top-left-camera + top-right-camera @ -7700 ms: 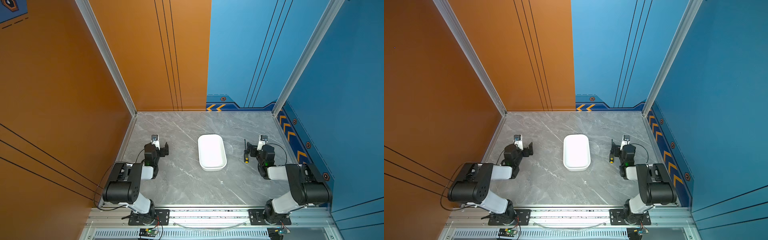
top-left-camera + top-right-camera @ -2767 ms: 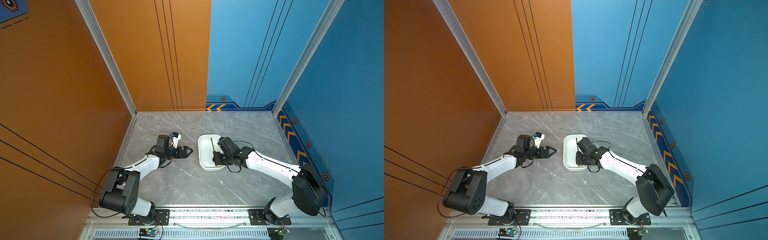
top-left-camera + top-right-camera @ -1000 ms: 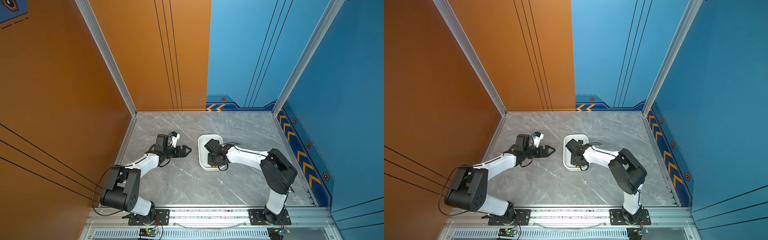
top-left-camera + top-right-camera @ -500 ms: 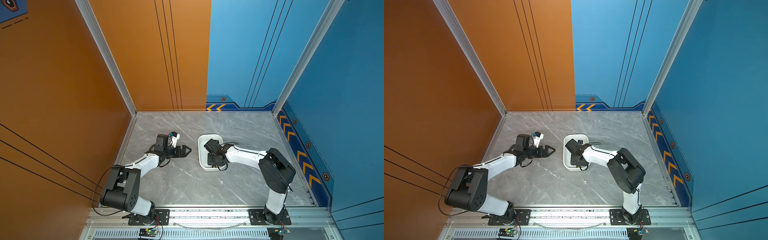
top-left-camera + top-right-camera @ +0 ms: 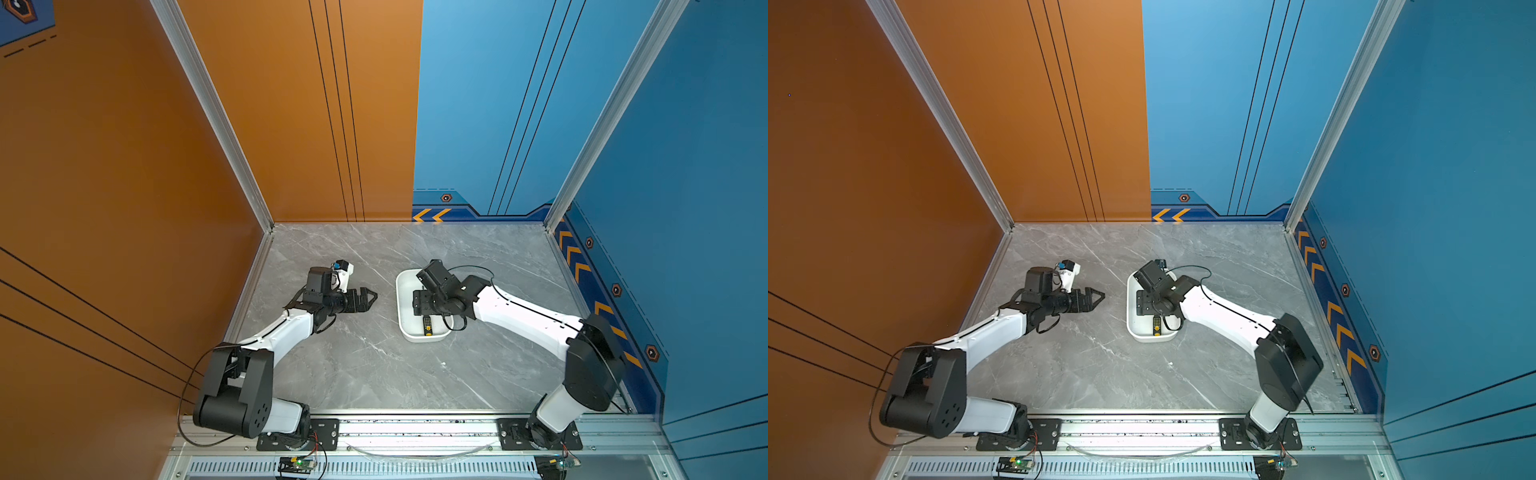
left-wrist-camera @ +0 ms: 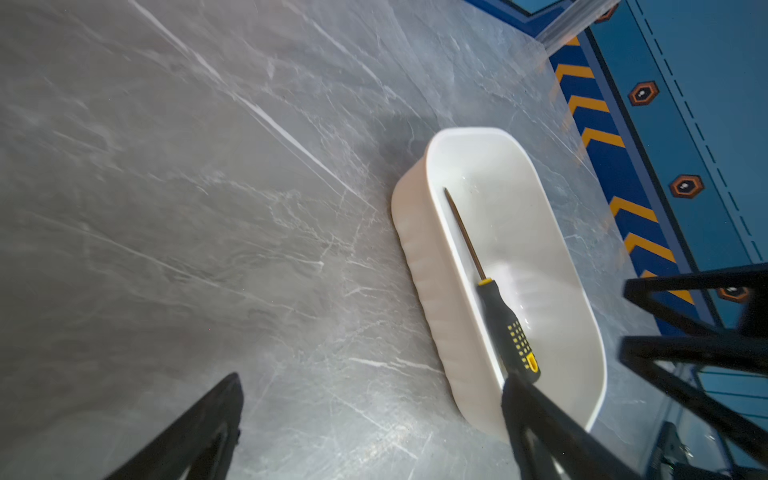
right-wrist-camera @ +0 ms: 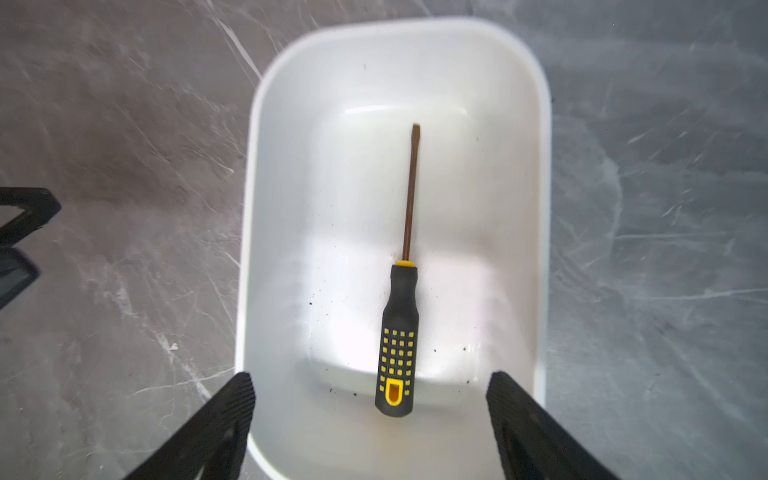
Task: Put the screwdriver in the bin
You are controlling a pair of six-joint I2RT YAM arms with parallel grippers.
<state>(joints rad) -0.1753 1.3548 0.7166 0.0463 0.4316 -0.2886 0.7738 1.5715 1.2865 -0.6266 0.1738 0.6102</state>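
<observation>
Two-tone booth: orange wall [image 5: 124, 166] and blue wall [image 5: 685, 166] box in a grey marble-look counter [image 5: 374, 374], w/ two white-and-black arms reaching in from the near rail. At right, the right arm [image 5: 519, 320] stretches across to the white bin [image 5: 405, 328], which sits mid-counter w/ its long side running away from the robot. The left arm [image 5: 282, 332] holds off over bare counter beside it.

Above the bin hangs the right gripper [image 7: 370, 380], fingers spread wide, nothing btwn them. From the side, the left gripper [image 5: 368, 297] points at the bin, fingers also apart and empty, clear of the rim.

Flat on the bin floor lies the screwdriver [image 7: 399, 340], free of both grippers. Its long axis is in line w/ the bin's length, w/ the yellow-dotted handle at the near end just below the right gripper and shaft & tip pointing to the far end. In both top views mostly just the handle shows past the wrist.

Placement looks done. Likely next: the right arm, by far the nearer, lifts straight up & back. Its fingers stand either side of the handle, and a sideways pull could catch the low wall.
</observation>
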